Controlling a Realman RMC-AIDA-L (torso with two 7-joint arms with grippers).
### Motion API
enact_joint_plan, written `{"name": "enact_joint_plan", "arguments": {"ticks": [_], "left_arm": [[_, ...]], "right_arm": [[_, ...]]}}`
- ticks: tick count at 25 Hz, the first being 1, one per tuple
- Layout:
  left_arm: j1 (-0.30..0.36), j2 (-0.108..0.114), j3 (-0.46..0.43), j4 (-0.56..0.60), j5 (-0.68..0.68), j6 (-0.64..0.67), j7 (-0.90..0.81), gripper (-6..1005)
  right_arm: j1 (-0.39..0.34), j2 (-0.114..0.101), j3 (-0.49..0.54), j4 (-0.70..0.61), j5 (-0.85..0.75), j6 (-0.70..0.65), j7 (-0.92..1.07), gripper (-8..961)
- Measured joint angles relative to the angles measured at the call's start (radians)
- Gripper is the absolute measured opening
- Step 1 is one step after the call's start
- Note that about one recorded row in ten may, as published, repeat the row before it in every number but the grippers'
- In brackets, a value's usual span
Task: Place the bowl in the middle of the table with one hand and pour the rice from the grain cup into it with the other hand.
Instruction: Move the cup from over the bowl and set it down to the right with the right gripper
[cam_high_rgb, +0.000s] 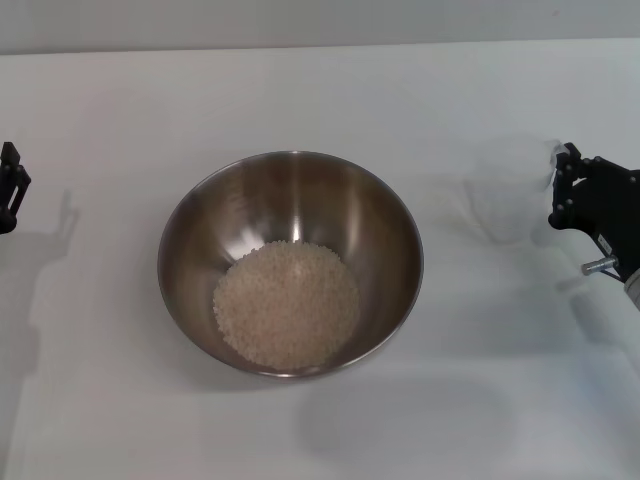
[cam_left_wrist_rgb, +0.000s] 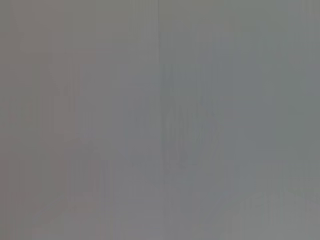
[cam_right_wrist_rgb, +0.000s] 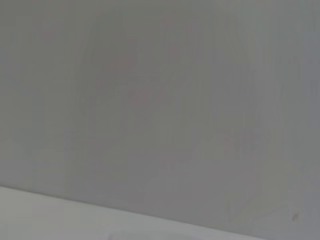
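Bowl (cam_high_rgb: 290, 263): round brushed steel, mid-table (cam_high_rgb: 120, 420), holding a flat heap of off-white rice (cam_high_rgb: 287, 303). Grain cup (cam_high_rgb: 510, 190): clear frosted plastic, tapered, near the right edge, looks empty, at the right gripper (cam_high_rgb: 560, 190); grip can't be judged. Left gripper (cam_high_rgb: 10, 185) at the left edge, aperture unreadable.

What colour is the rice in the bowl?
Off-white, pale beige rice, heaped in the steel-grey bowl; the head view shows it best.

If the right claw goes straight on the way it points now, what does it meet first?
The right claw points toward the table's middle. First it would probably meet the grain cup, right before it; farther on stands the bowl with the rice. Depth is uncertain.
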Motion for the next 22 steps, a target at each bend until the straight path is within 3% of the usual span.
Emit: {"name": "enact_joint_plan", "arguments": {"ticks": [12,22], "left_arm": [[-0.001,0.0,0.008,-0.005,0.0,0.0,0.0,833],[-0.002,0.0,0.009,-0.011,0.0,0.0,0.0,833]], "right_arm": [[0.022,0.003,-0.082,0.008,-0.003,0.007,-0.061,33],[0.068,0.003,-0.089,0.029,-0.004,0.055,-0.107,35]]}}
